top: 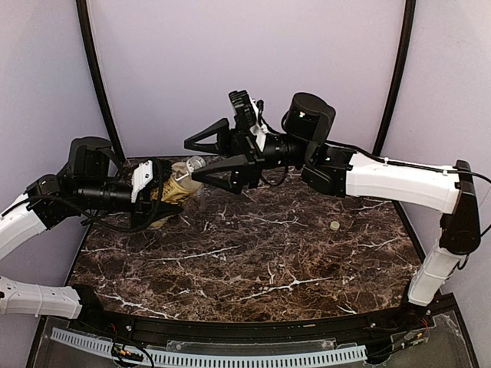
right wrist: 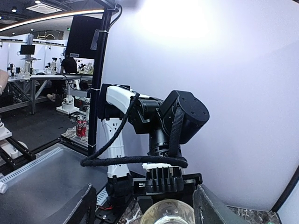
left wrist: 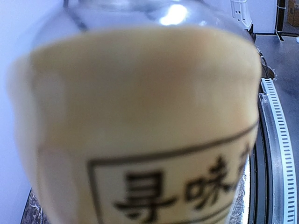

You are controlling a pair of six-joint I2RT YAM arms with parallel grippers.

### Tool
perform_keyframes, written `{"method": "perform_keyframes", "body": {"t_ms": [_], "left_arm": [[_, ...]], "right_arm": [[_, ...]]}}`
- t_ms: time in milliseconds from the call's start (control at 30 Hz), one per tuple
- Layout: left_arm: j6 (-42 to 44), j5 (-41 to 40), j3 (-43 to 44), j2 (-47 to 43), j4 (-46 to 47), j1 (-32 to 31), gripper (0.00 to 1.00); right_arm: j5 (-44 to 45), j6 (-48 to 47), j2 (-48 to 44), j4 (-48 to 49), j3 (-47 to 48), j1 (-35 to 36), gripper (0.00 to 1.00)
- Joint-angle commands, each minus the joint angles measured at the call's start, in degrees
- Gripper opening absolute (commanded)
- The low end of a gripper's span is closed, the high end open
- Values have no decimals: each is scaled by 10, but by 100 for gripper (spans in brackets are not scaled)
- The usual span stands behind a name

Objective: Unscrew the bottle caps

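Note:
A tall yellow tea bottle [top: 178,185] with a cream label is held tilted above the back left of the table, and my left gripper [top: 165,192] is shut on its body. In the left wrist view the bottle label [left wrist: 140,140] fills the frame and hides the fingers. The bottle's clear neck [top: 196,162] points toward my right gripper [top: 195,156], which is open, one finger on each side of the neck and not touching it. From the right wrist the neck [right wrist: 168,213] sits low between the open right gripper [right wrist: 149,207]. A cream-white cap [top: 334,225] lies on the table. The other bottles and caps are out of view.
The dark marble table [top: 253,268] has a black front rail with a white perforated strip [top: 207,356]. Black curved frame posts [top: 96,77] stand at the back corners. The left arm's wrist [right wrist: 180,116] faces the right wrist camera closely.

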Motion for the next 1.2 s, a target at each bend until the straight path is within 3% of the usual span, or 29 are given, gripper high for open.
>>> {"method": "perform_keyframes", "body": {"t_ms": [0, 500, 733, 767, 833, 867, 933, 1067, 1167], "left_arm": [[-7, 15, 8, -8, 5, 3, 23], [-5, 11, 9, -15, 8, 3, 23], [-5, 11, 8, -16, 8, 3, 23], [-5, 11, 7, -16, 8, 3, 23], [-6, 8, 6, -18, 8, 3, 38], [-8, 3, 5, -19, 9, 3, 67], [-13, -9, -2, -23, 12, 4, 95], [-15, -22, -11, -35, 13, 8, 99], [-16, -22, -21, -52, 10, 17, 99]], "right_arm": [[-23, 5, 20, 10, 33, 5, 65], [32, -13, 43, -36, 30, 6, 46], [30, -2, 45, -40, 36, 4, 0], [29, 1, 45, -42, 37, 3, 0], [30, 5, 43, -53, 41, 1, 0], [33, 10, 41, -64, 44, -3, 0], [32, 23, 36, -89, 51, -16, 0], [-18, 13, 10, -194, 64, -66, 0], [-37, -71, -23, -362, 80, -105, 0]]}}
